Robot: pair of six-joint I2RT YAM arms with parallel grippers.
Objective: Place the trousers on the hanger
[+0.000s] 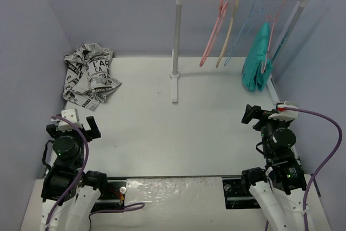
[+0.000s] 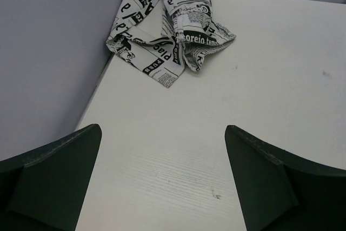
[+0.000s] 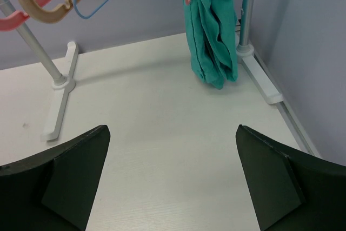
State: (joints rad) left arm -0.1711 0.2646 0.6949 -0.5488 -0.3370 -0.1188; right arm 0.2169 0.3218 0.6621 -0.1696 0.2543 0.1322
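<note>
left hand (image 2: 162, 128) wide, empty | right hand (image 3: 172, 128) likewise | crumpled white newsprint fabric trousers (image 1: 89, 77), legs indistinct | thick pink plastic hanger (image 3: 10, 22), cropped in right wrist view

The top view looks down and forward from high behind the arm bases, taking in the whole desk (image 1: 178, 133) to the back wall. The left wrist view sits low and close behind the left end effector (image 2: 162, 133), facing the far left corner, and shares the trousers (image 2: 173, 20) with the top view. The right wrist view, equally low behind the right end effector (image 3: 173, 131), faces the far right corner, sharing the foot of the rack (image 3: 58, 98) and the teal garment (image 3: 213, 36).
</note>
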